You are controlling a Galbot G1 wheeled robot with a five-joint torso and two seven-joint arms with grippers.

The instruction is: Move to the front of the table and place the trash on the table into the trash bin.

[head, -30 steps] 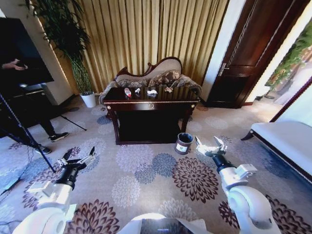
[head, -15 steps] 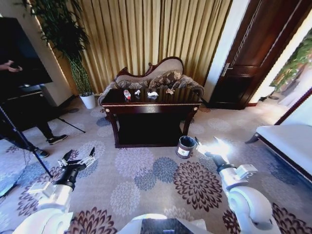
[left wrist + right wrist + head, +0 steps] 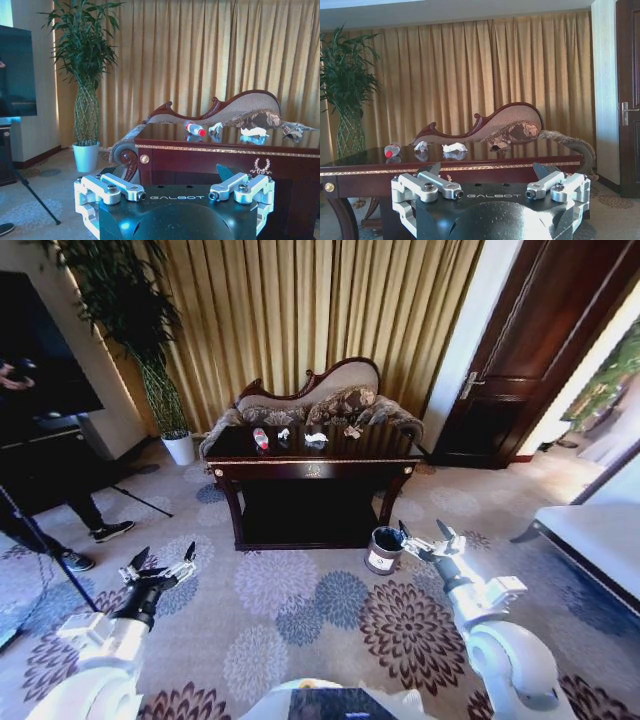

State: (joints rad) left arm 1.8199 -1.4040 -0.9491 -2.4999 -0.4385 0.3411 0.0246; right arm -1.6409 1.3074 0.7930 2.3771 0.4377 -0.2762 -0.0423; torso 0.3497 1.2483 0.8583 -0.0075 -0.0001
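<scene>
Table (image 3: 312, 456) nearer now, bin (image 3: 380, 549) by right pincer (image 3: 418, 538), sofa (image 3: 312, 400) behind.

Room is bright w/ warm daylight glowing thru the pleated gold curtains (image 3: 300, 310); more light from the doorway at the robot's right. The dark glossy wooden table (image 3: 315, 452) has a mirror-like top: in both wrist views the small items on it reflect in it. Deep shadow under the table. Head view is fisheye, so the dark wooden door (image 3: 530, 350) leans and edges bend. Wrist views backlit, slightly soft, w/ a blue cast at one edge.
</scene>
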